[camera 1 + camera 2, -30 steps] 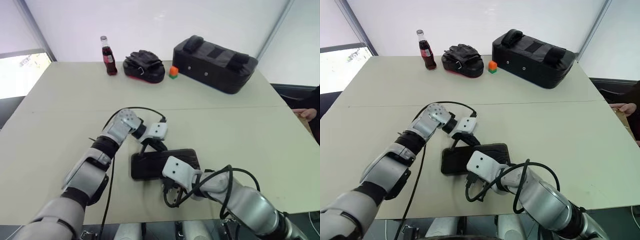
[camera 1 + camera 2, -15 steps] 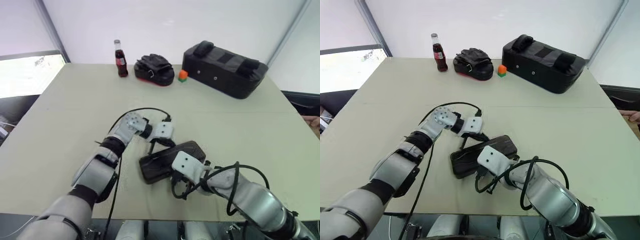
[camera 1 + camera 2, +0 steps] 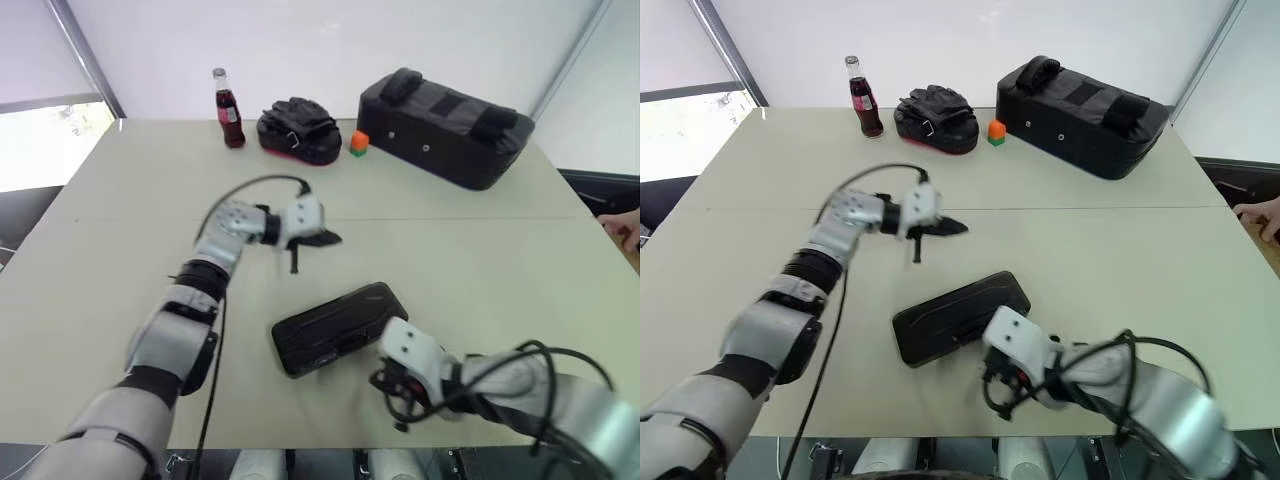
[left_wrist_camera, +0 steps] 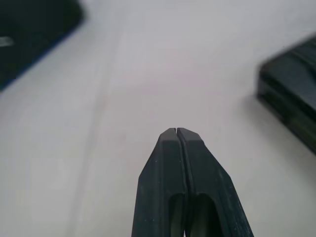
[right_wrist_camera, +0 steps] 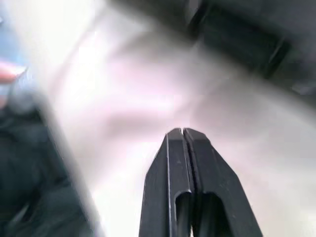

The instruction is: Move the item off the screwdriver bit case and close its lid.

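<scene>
The black screwdriver bit case (image 3: pixel 338 327) lies flat on the beige table (image 3: pixel 480 260), lid down and nothing on top of it. My left gripper (image 3: pixel 333 239) hovers shut and empty beyond the case's far left corner, clear of it. Its fingertips (image 4: pixel 176 133) are pressed together over bare table, and the case (image 4: pixel 296 108) sits off to one side. My right gripper (image 3: pixel 993 386) is low at the case's near edge, towards the table's front. Its fingers (image 5: pixel 181 140) are shut with nothing between them, and the case (image 5: pixel 237 39) is just ahead.
Along the back stand a cola bottle (image 3: pixel 227 96), a black padded mitt (image 3: pixel 297 130), a small orange and green block (image 3: pixel 358 144) and a large black bag (image 3: pixel 445 127). A person's hand (image 3: pixel 625 225) shows at the right edge.
My left gripper has lifted away from the case's far edge towards the back of the table. My right gripper has drawn back from the case mainly to the right. The camera has shifted.
</scene>
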`<state>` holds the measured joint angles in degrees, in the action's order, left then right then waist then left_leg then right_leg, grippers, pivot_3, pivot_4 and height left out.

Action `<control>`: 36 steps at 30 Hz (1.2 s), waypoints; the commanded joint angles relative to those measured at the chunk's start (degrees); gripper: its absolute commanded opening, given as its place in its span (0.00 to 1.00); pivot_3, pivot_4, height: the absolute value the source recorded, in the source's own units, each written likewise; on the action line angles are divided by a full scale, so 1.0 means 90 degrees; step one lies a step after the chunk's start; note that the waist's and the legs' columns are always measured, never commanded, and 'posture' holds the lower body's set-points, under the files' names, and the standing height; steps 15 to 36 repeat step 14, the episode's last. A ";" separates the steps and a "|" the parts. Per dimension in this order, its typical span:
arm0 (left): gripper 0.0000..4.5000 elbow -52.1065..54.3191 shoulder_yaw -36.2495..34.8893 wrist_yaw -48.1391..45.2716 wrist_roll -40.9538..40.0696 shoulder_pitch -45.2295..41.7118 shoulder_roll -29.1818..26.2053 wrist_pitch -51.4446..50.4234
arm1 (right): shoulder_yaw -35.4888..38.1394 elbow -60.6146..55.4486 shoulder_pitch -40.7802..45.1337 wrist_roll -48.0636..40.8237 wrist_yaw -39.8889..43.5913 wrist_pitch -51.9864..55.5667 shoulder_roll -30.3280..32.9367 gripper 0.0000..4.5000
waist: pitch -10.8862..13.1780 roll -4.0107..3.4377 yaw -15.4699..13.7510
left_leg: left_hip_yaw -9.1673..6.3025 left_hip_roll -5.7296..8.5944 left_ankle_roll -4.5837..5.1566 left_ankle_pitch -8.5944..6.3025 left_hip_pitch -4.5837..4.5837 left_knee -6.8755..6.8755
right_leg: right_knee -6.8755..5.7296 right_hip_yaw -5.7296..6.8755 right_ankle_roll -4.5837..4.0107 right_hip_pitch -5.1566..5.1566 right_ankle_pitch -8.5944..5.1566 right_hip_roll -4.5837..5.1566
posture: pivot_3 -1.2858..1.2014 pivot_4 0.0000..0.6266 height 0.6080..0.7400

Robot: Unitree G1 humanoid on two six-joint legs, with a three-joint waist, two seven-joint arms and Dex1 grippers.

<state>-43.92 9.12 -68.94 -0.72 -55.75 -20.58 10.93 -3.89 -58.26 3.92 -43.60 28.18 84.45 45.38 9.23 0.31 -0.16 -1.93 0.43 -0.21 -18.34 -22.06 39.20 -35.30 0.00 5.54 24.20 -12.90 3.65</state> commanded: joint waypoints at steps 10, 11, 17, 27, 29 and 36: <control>0.00 0.7159 -0.2429 0.1369 -0.2902 0.3906 -0.1997 -0.7052 | 0.3294 0.1139 -0.1708 -0.0881 0.0982 -0.2295 0.1437 0.01 | 0.0028 0.0039 0.0100 | 0.0024 -0.0007 -0.0001 0.0000 -0.0002 0.0000 | 0.0004 -0.0027 0.0004 0.0011 -0.0002 0.0002 | 0.52 0.24 1.00; 0.00 0.7511 -0.2652 0.1532 -0.2895 0.4363 -0.2080 -0.7079 | 0.3172 0.1430 -0.1698 -0.0580 0.1071 -0.2538 0.1531 0.01 | 0.0031 0.0043 0.0087 | 0.0024 -0.0007 -0.0001 0.0000 -0.0001 0.0000 | 0.0006 -0.0027 0.0003 0.0011 -0.0003 0.0000 | 0.52 0.24 1.00; 0.00 0.7981 -0.3020 0.1970 -0.2824 0.5128 -0.2126 -0.6908 | 0.2864 0.2033 -0.1527 -0.0074 0.1178 -0.3028 0.1547 0.01 | 0.0034 0.0045 0.0050 | 0.0024 -0.0006 -0.0006 0.0003 0.0000 0.0000 | 0.0006 -0.0026 -0.0016 0.0009 -0.0014 -0.0001 | 0.52 0.24 1.00; 0.00 0.7981 -0.3020 0.1970 -0.2824 0.5128 -0.2126 -0.6908 | 0.2864 0.2033 -0.1527 -0.0074 0.1178 -0.3028 0.1547 0.01 | 0.0034 0.0045 0.0050 | 0.0024 -0.0006 -0.0006 0.0003 0.0000 0.0000 | 0.0006 -0.0026 -0.0016 0.0009 -0.0014 -0.0001 | 0.52 0.24 1.00; 0.00 0.7981 -0.3020 0.1970 -0.2824 0.5128 -0.2126 -0.6908 | 0.2864 0.2033 -0.1527 -0.0074 0.1178 -0.3028 0.1547 0.01 | 0.0034 0.0045 0.0050 | 0.0024 -0.0006 -0.0006 0.0003 0.0000 0.0000 | 0.0006 -0.0026 -0.0016 0.0009 -0.0014 -0.0001 | 0.52 0.24 1.00; 0.00 0.7981 -0.3020 0.1970 -0.2824 0.5128 -0.2126 -0.6908 | 0.2864 0.2033 -0.1527 -0.0074 0.1178 -0.3028 0.1547 0.01 | 0.0034 0.0045 0.0050 | 0.0024 -0.0006 -0.0006 0.0003 0.0000 0.0000 | 0.0006 -0.0026 -0.0016 0.0009 -0.0014 -0.0001 | 0.52 0.24 1.00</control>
